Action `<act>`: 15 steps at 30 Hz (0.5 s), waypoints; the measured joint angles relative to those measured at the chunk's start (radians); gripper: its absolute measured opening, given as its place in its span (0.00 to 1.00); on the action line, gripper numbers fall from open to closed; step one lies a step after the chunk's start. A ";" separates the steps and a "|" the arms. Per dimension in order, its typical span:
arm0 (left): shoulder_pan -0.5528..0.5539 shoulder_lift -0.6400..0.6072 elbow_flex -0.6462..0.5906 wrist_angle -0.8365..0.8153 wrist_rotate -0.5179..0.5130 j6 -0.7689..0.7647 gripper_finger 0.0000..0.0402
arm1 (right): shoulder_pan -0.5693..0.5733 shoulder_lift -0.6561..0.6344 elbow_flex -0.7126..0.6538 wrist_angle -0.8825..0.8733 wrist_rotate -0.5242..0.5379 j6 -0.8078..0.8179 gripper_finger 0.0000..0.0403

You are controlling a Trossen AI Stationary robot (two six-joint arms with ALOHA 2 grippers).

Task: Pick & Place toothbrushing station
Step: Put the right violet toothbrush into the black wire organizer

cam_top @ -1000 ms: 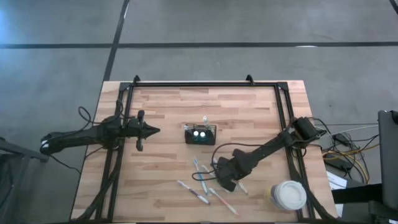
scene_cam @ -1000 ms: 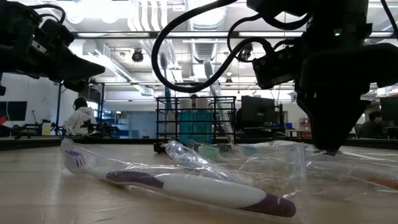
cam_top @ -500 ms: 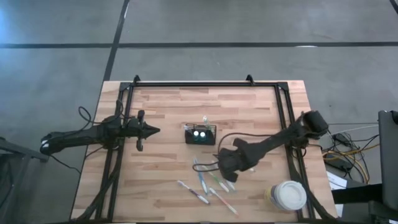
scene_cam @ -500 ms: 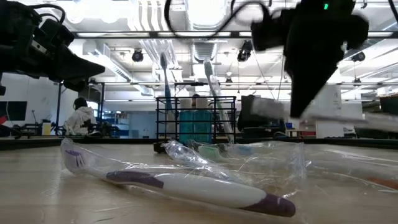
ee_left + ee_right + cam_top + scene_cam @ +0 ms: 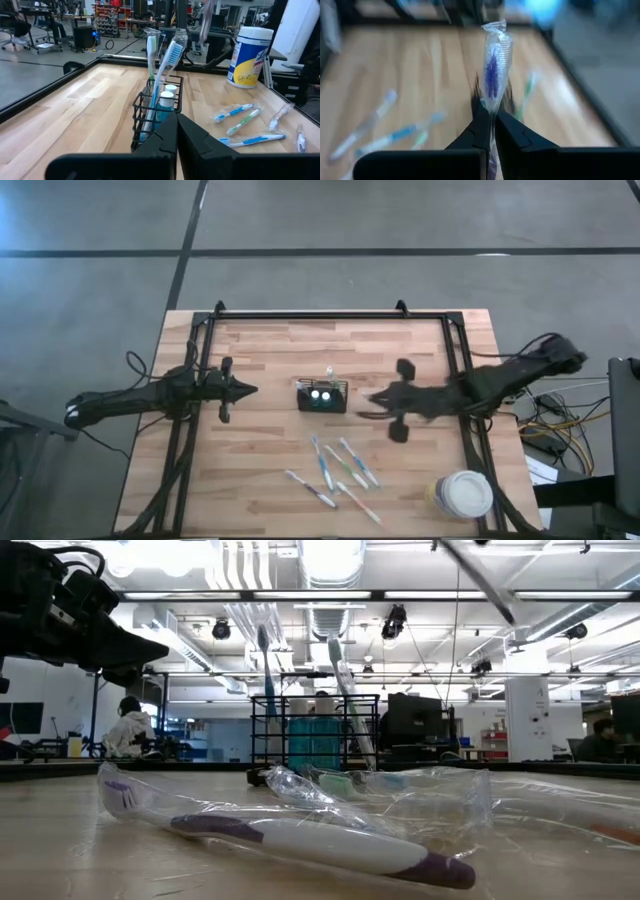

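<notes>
The biggest risk now is losing the wrapped toothbrush [image 5: 493,75] on the way to the caddy [image 5: 322,396]. The right gripper [image 5: 490,122] pinches it only near the upper end of its slippery clear wrapper, so the long free part hangs down below the fingers and can swing, twist or slide out during a quick move. A tilted brush would also strike the wire rim or the brushes already standing in the caddy instead of dropping into a compartment, and a hard knock could shove or tip the light caddy.

In the high view the caddy sits at the centre of the table [image 5: 260,350], with two white-capped items inside it. The right gripper [image 5: 375,400] is in the middle right of the frame, just to the right of the caddy and pointing at it. Its fingers are clamped tight on the wrapped brush, with only the wrapper's thickness between them.

The left gripper [image 5: 245,390] waits at the middle left of the high view, to the left of the caddy, fingers pressed together on nothing. Loose wrapped brushes [image 5: 335,470] lie below the caddy, and a white-lidded tub [image 5: 463,493] stands at the lower right.
</notes>
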 joint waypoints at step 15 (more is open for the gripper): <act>0.000 0.000 0.000 0.015 -0.134 -0.007 0.01 | -0.006 -0.709 -0.565 0.479 -0.086 -0.272 0.03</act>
